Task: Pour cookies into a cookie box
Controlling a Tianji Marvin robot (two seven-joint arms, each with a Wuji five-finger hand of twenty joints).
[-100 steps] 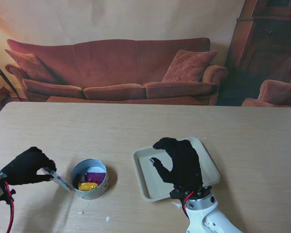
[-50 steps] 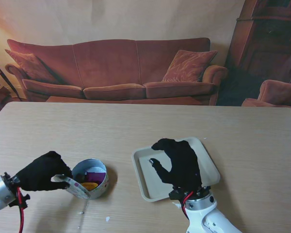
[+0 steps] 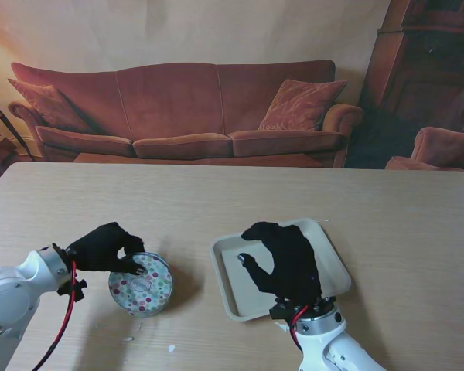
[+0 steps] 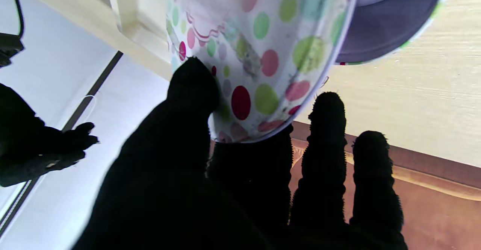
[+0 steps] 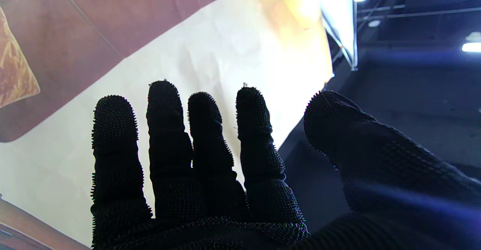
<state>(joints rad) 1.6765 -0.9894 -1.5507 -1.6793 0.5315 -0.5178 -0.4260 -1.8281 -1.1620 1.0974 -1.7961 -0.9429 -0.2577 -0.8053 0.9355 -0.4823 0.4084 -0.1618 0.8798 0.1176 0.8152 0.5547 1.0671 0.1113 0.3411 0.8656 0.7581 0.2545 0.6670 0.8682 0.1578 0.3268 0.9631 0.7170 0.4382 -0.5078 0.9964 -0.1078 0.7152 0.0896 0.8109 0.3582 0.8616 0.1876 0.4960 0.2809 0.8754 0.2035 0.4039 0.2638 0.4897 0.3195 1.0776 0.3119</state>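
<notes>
On the tabletop [image 3: 216, 201], left of the tray [image 3: 230, 290], sits the round cookie box [image 3: 141, 287] with its polka-dot lid [image 3: 143, 281] over the opening. Left hand [image 3: 104, 247] pinches the lid's rim, thumb [image 4: 191, 88] on top. Right hand [image 3: 288, 259] hovers over the tray, fingers spread, holding nothing.

Wooden table [image 3: 216, 201], polka-dot cookie box [image 3: 141, 286], beige tray [image 3: 226, 282], crumbs [image 3: 171, 348]
</notes>
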